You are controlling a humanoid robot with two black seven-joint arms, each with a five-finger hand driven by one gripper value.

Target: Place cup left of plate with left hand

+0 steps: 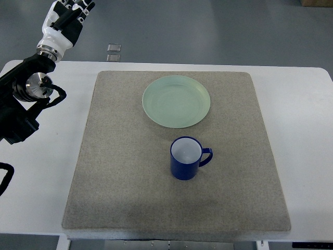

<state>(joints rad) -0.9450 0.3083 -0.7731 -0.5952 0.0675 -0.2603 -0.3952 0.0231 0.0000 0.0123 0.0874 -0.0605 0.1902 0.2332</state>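
1. Clearly nothing is grasped yet: the left hand [66, 18] hangs beyond the table's [307, 130] far-left corner, fingers loosely extended and empty.
2. The blue cup [186, 159] stands upright on the grey mat [114, 172], just in front of the green plate [177, 101], handle pointing right.
3. Next, the hand likely must reach across to the cup.

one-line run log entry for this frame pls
left hand: top-left, off table, holding nothing | right: not in view | blue ceramic mug: upright on grey mat, near side of pale green round plate, apart | placement: not started
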